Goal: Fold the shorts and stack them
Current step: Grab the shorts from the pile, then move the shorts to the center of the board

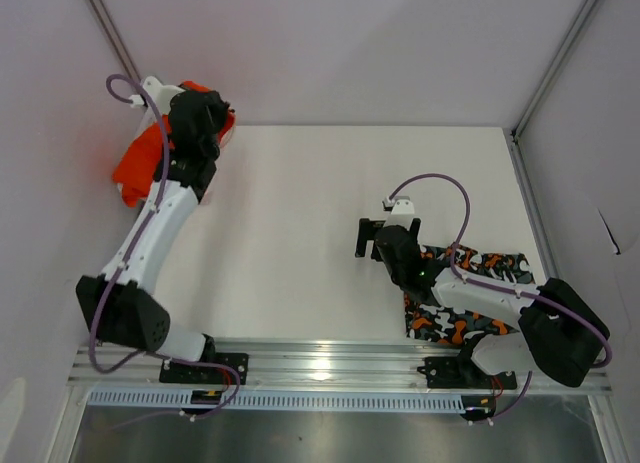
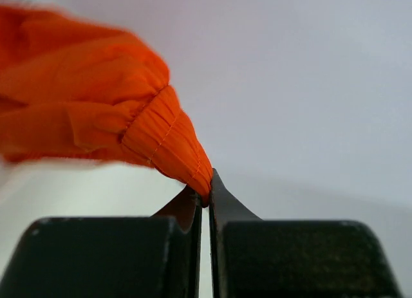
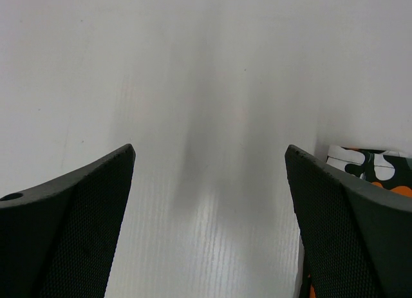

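The table point(image 1: 300, 213) is a plain white sheet with a faint grain, and a soft glare sits on it under the right wrist camera. Pale, bare walls point(image 1: 350, 53) close it in at the back and on both sides. Slim metal posts point(image 1: 558, 55) rise at the far corners, and a metal rail point(image 1: 330, 361) carrying the two arm bases runs along the near edge. The orange shorts point(image 2: 96, 111) are at the far left corner, bunched into a bright, crumpled lump against the left wall. The left gripper point(image 2: 205, 194) is clenched on a gathered, stitched band of this cloth, which bulges out from between the fingertips. Whether the lump touches the table cannot be told. The patterned shorts point(image 1: 465, 318) lie flat on the table at the near right, a blotched patch of orange, black, white and grey. The right arm crosses over it and hides its middle. The right gripper point(image 3: 209, 150) stands with jaws spread wide and nothing between them, over bare table just left of these shorts. One corner of the print shows beside its right finger point(image 3: 347, 227).
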Controlling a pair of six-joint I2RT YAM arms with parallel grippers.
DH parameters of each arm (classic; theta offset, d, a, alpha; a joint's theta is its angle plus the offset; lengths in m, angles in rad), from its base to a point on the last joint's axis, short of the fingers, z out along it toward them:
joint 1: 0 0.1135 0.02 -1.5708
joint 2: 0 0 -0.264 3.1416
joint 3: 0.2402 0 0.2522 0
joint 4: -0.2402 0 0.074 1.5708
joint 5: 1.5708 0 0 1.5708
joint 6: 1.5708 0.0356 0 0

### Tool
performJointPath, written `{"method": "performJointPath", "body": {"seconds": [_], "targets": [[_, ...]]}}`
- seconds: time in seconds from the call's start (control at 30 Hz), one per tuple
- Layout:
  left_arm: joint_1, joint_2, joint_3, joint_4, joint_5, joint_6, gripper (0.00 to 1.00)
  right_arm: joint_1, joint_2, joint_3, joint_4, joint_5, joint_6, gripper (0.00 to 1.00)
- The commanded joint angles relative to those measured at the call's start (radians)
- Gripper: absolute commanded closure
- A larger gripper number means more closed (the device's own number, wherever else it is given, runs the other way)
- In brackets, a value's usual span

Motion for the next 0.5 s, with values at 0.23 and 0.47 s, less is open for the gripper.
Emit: {"method": "performJointPath", "body": {"seconds": [0.23, 0.47], "targets": [[-0.264, -0.436, 0.014, 0.404, -0.114, 0.496, 1.0, 0.005, -0.044, -0.015, 0.078, 0.017, -0.021, 0.0], [-0.404, -0.567, 0.022, 0.306, -0.08, 0.477, 1.0, 0.003, -0.11, -0.064, 0.125, 0.013, -0.034, 0.01]]}}
